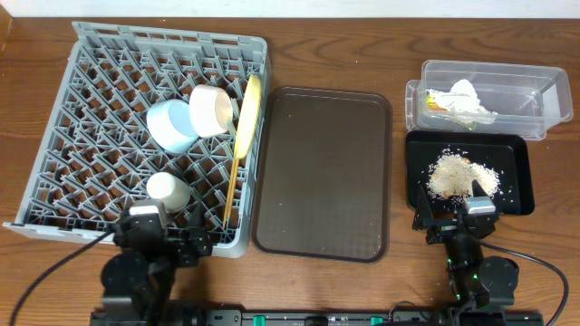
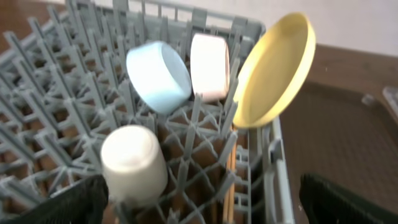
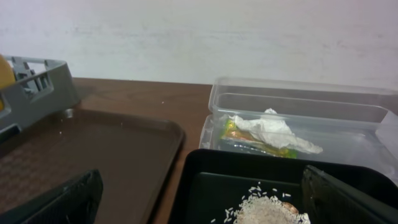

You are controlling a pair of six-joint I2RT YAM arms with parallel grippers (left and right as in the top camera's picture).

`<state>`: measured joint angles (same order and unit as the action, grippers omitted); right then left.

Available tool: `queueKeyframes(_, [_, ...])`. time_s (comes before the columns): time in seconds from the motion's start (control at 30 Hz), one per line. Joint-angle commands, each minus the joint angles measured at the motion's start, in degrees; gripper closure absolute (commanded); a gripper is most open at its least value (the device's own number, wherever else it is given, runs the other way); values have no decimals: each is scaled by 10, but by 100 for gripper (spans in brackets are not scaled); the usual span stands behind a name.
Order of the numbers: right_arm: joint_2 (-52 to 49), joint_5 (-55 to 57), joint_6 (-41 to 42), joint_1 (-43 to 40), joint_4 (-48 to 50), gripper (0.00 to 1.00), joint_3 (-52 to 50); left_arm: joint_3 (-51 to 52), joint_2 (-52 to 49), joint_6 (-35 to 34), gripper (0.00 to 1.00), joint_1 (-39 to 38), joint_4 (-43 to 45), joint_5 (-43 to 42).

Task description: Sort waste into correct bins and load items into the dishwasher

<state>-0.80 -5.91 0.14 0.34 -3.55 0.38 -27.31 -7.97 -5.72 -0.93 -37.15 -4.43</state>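
The grey dish rack (image 1: 91,109) holds the yellow plate (image 1: 248,113) on edge, the light blue bowl (image 1: 169,124), the white bowl (image 1: 209,110), the small white cup (image 1: 169,190) and the chopsticks (image 1: 233,186). They also show in the left wrist view: plate (image 2: 273,68), blue bowl (image 2: 158,76), white bowl (image 2: 210,66), cup (image 2: 132,163), chopsticks (image 2: 229,186). The clear tub (image 1: 526,86) holds the napkin (image 1: 464,98) and wrapper (image 1: 437,104). The black tray (image 1: 512,149) holds the rice heap (image 1: 458,175). My left gripper (image 2: 202,202) is open and empty at the rack's near edge. My right gripper (image 3: 202,199) is open and empty over the black tray's near edge.
A dark brown serving tray (image 1: 323,172) lies between the rack and the bins. In the right wrist view it sits left (image 3: 81,155) of the black tray (image 3: 205,168), with the tub (image 3: 298,106) behind.
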Motion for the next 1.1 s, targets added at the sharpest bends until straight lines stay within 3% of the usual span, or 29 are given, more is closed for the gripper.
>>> queueKeyframes(0.0, [2, 1, -9, 4, -2, 1, -1, 64, 49, 7, 2, -1, 55, -10])
queueKeyframes(0.57, [2, 1, -9, 4, -2, 1, -1, 269, 79, 13, 2, -1, 423, -9])
queueKeyframes(0.73, [2, 1, -9, 4, -2, 1, -1, 271, 79, 40, 2, -1, 409, -10])
queueKeyframes(0.9, [2, 1, -9, 4, -2, 1, -1, 271, 77, 40, 2, -1, 336, -18])
queueKeyframes(1.07, [2, 1, -9, 4, -2, 1, -1, 271, 65, 40, 2, -1, 336, -18])
